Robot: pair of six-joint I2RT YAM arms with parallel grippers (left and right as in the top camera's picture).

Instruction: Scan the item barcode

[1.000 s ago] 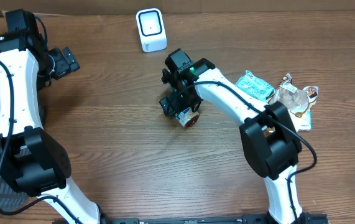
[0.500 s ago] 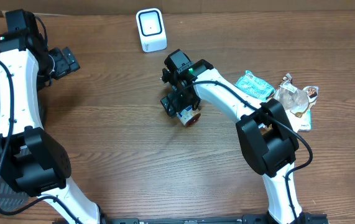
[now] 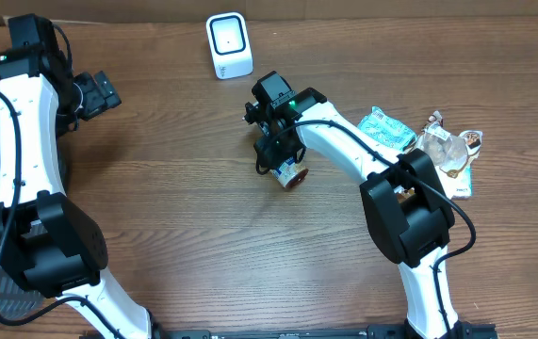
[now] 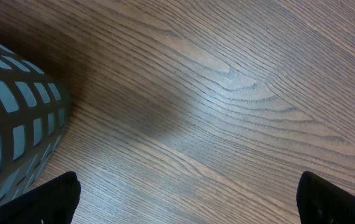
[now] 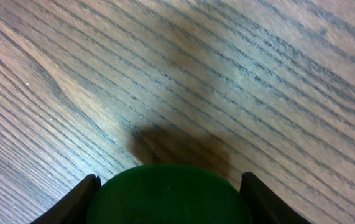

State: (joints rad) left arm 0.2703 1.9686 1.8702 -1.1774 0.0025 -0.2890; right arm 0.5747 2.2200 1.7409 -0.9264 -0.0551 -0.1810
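Pinching green-capped item (image 3: 290,175) from both sides, right tool (image 5: 170,183), scanner (image 3: 228,44) well apart, left tool (image 4: 186,193) spread wide

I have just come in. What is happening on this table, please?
The right gripper grips a small round container with a green top in the middle of the brown wooden table. The white box-shaped barcode scanner stands at the far edge, apart from it, so nothing is scanned yet. The left gripper hangs open over bare wood at the left, holding nothing. Some snack packets lie at the right.
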